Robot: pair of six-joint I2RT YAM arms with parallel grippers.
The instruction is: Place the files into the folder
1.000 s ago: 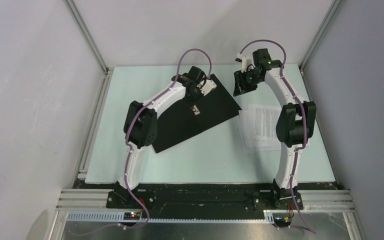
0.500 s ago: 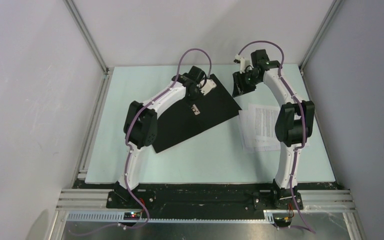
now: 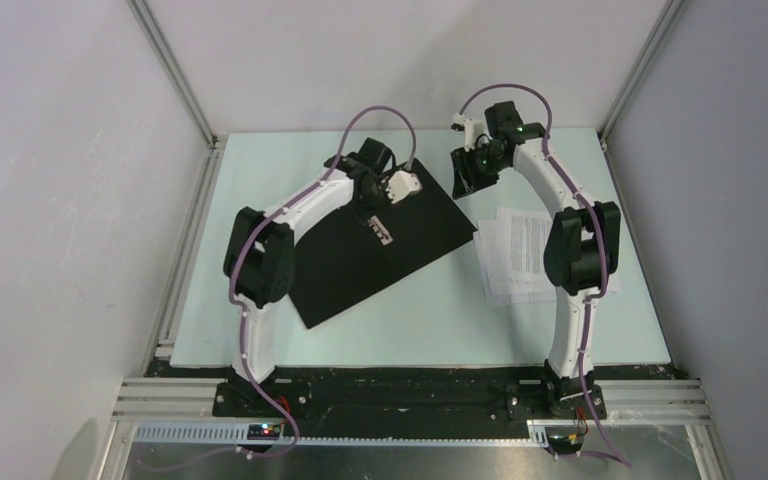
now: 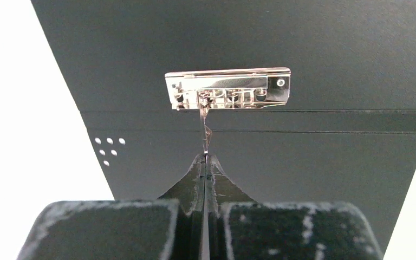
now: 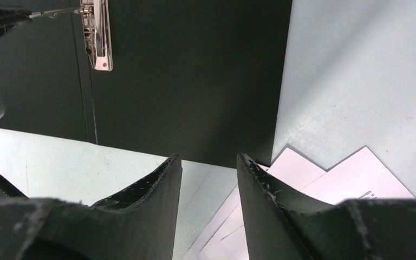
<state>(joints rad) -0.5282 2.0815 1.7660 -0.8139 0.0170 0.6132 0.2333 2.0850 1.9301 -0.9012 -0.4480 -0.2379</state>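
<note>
Now left gripper (image 4: 205, 162) clamps the clip lever (image 4: 203, 125) on the folder (image 4: 314, 43), centre frame, probably opening it for files (image 5: 352, 179); right gripper (image 5: 208, 168) hovers, jaws apart.

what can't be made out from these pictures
- Print on the files: top external, too small to read; the right arm covers part.
- Outside of the folder: every view, because it lies open with the black inside up.
- Tip of the clip lever: left wrist, buried in the shut left hand.
- Full outline of the files: right wrist, cut off by the frame edge.

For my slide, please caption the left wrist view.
Left gripper pinches the thin lever of the metal clip inside the open folder.
</note>
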